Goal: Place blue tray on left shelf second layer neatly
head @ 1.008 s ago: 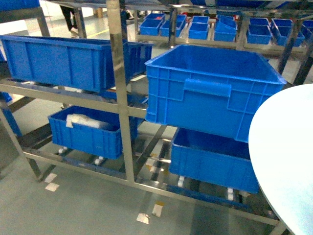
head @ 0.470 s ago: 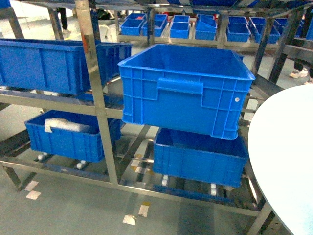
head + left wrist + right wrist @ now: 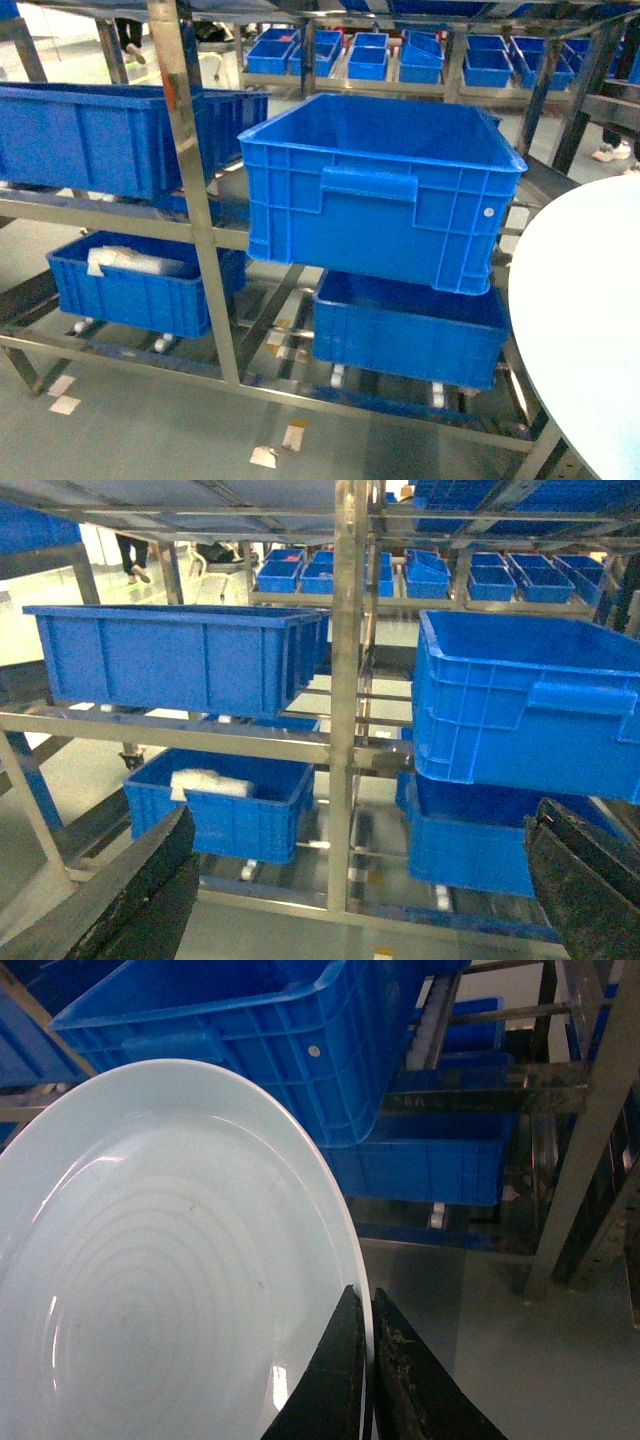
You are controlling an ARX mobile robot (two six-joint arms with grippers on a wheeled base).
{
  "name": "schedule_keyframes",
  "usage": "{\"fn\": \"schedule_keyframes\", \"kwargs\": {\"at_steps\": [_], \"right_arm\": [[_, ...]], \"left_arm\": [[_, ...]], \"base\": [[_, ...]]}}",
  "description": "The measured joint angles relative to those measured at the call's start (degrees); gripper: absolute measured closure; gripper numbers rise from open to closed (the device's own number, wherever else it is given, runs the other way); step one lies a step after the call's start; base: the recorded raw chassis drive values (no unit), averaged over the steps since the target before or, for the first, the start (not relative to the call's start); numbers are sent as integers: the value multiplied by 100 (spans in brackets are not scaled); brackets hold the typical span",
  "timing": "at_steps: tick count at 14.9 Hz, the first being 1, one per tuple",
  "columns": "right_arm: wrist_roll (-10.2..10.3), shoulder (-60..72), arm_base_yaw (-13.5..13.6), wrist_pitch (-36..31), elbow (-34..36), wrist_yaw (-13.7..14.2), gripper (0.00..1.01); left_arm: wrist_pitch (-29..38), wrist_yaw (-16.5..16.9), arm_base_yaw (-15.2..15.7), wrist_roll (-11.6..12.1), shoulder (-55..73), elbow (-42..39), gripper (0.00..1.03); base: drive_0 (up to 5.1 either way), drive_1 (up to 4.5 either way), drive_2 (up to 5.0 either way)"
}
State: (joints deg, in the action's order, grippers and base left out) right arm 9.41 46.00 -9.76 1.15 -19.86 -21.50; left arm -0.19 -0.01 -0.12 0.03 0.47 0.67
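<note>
Right gripper (image 3: 362,1360) is clamped on the rim of the blue tray (image 3: 160,1280), fingers pinched on the edge at the tray's lower right; the tray spreads left of and above the claw, with concentric rings visible inside. In the head view the tray (image 3: 585,320) fills the right edge, in front of the left shelf (image 3: 190,200) and apart from it. Beyond the claw sits the big crate (image 3: 375,185) on the second tier, with a lower crate (image 3: 405,325) under it. Left gripper (image 3: 360,900) is spread wide with nothing between its fingers; ahead of it are the shelf upright (image 3: 345,680), an upper left crate (image 3: 165,655) and a lower one holding a white bundle (image 3: 210,783).
</note>
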Motion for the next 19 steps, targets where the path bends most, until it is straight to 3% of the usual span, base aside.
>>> {"fn": "schedule_keyframes", "kwargs": {"at_steps": [6, 19], "right_arm": [[0, -2, 0, -7, 0, 0, 99], [0, 20, 0, -13, 0, 0, 99]], "left_arm": [[9, 0, 0, 0, 0, 0, 5], [-26, -2, 0, 0, 0, 0, 5]], "base": [[10, 401, -381], [11, 224, -202]]}}
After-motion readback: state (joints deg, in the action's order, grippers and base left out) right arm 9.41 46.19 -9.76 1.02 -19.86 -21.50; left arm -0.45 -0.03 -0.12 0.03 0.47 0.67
